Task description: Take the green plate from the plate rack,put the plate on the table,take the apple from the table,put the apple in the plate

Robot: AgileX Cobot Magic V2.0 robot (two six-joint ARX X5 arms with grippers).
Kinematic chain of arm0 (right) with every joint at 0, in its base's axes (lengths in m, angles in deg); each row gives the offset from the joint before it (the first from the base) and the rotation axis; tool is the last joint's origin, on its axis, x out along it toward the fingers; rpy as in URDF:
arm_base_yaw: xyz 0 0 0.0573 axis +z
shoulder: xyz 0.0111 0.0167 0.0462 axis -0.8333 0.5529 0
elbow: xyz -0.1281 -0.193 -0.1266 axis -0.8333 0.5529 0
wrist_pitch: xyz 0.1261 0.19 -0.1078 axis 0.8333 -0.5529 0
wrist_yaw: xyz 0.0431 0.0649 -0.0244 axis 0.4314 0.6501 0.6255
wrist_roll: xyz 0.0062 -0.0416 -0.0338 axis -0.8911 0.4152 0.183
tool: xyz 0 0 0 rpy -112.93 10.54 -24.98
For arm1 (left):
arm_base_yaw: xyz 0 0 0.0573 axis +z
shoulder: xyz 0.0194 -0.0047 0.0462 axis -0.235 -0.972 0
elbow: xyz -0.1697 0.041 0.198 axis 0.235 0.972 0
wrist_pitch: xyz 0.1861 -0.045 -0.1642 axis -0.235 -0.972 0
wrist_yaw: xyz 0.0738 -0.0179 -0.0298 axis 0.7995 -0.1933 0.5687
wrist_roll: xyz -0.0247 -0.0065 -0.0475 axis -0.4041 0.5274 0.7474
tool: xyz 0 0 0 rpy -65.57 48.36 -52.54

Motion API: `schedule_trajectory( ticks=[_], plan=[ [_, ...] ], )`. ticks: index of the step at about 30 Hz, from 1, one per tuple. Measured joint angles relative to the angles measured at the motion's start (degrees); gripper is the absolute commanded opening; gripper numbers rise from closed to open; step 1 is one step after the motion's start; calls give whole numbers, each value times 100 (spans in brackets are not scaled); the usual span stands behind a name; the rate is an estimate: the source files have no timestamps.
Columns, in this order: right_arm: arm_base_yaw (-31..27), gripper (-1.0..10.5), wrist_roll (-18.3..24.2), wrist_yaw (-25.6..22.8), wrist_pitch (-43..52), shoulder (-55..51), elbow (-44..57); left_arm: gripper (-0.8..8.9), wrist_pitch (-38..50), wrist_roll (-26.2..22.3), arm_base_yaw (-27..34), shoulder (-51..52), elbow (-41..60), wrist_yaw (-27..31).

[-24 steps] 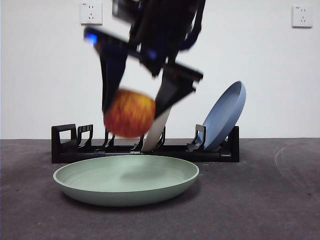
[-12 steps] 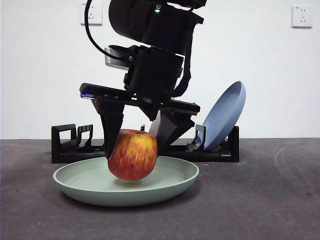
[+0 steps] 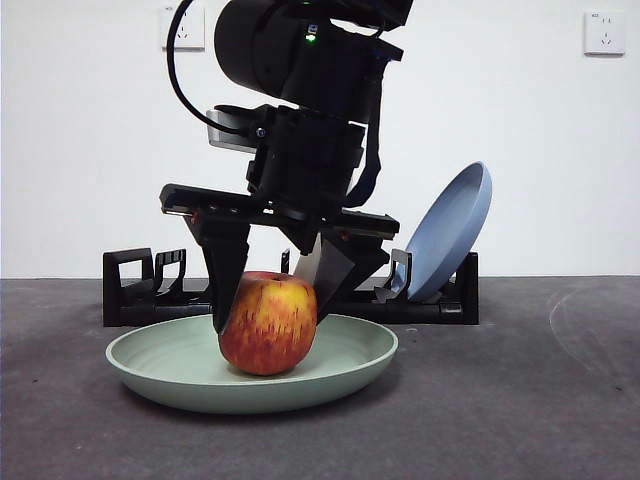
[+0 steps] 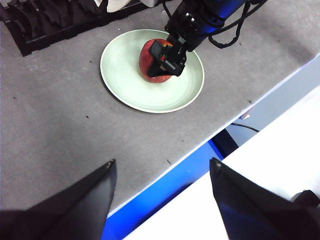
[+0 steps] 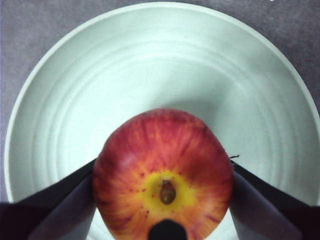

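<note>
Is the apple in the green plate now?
Yes. The apple sits inside the green plate, resting on its bottom, stem end up. The right gripper is shut on the apple.

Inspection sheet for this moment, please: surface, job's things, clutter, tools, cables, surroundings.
Surface: dark grey table, matte, faint scuffs.
Job's things: green plate flat on the table in front of the plate rack; apple resting in the plate, upright, stem end up.
Clutter: blue plate leaning in the rack; white plate partly seen there.
Tools: right tool closed on the apple; left tool open, away from the plate, over the table edge.
Cables: black cable looping on the right arm.
Surroundings: white wall, two sockets.
</note>
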Motion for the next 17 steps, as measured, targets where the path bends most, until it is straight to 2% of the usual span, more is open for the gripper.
schedule_trajectory(
  ticks=[3, 4, 5, 9, 11, 17],
  plan=[
    [0, 17, 0, 0, 11, 2, -2, 314, 0, 0, 0, 0, 0, 2],
    [0, 63, 0, 0, 17, 2, 0, 314, 0, 0, 0, 0, 0, 0],
    [0, 118, 0, 0, 20, 2, 0, 314, 0, 0, 0, 0, 0, 0],
    [0, 466, -2, 0, 17, 2, 0, 314, 0, 0, 0, 0, 0, 0],
    [0, 577, -2, 2, 20, 2, 0, 314, 0, 0, 0, 0, 0, 0],
    [0, 601, -4, 57, -90, 15, -22, 314, 0, 0, 0, 0, 0, 0]
  ],
)
